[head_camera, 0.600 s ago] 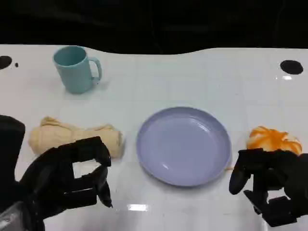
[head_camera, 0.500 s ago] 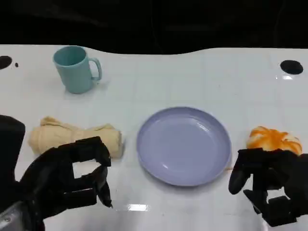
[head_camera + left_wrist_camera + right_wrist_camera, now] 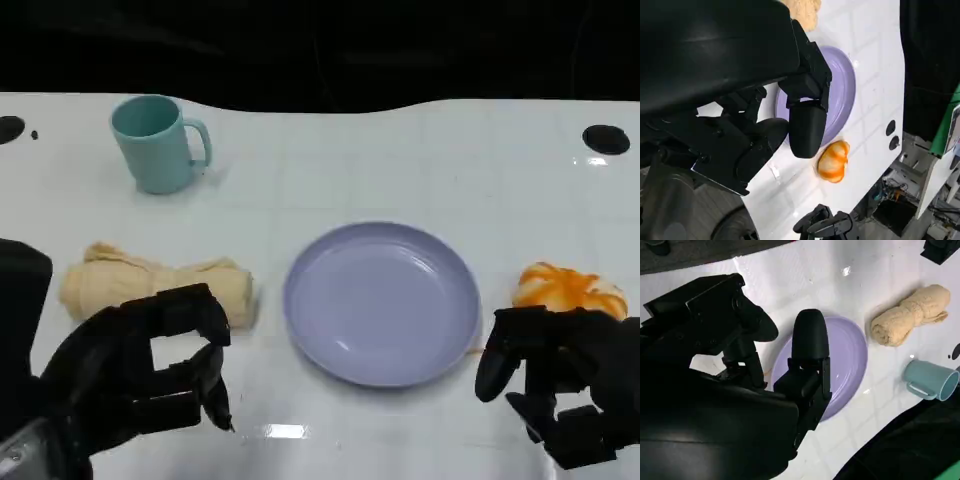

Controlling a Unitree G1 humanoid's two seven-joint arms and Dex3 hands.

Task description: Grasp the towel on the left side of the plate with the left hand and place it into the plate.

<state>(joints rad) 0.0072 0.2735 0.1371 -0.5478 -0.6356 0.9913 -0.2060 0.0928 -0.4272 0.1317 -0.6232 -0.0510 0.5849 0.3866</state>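
Observation:
A rolled beige towel [image 3: 150, 285] lies on the white table just left of the lavender plate [image 3: 381, 302]; the right wrist view shows the towel [image 3: 909, 315] beyond the plate [image 3: 850, 365], and an edge of the towel [image 3: 802, 11] shows in the left wrist view beside the plate [image 3: 842, 95]. My left hand [image 3: 140, 375] hovers in front of the towel, nearer to me, fingers curled together and holding nothing. My right hand [image 3: 560, 385] stays at the lower right, empty, just in front of an orange object.
A teal mug [image 3: 158, 142] stands at the back left, also visible as the mug [image 3: 927, 380] in the right wrist view. An orange-and-white object [image 3: 570, 290] lies right of the plate. Dark round marks [image 3: 605, 139] sit near the far table edge.

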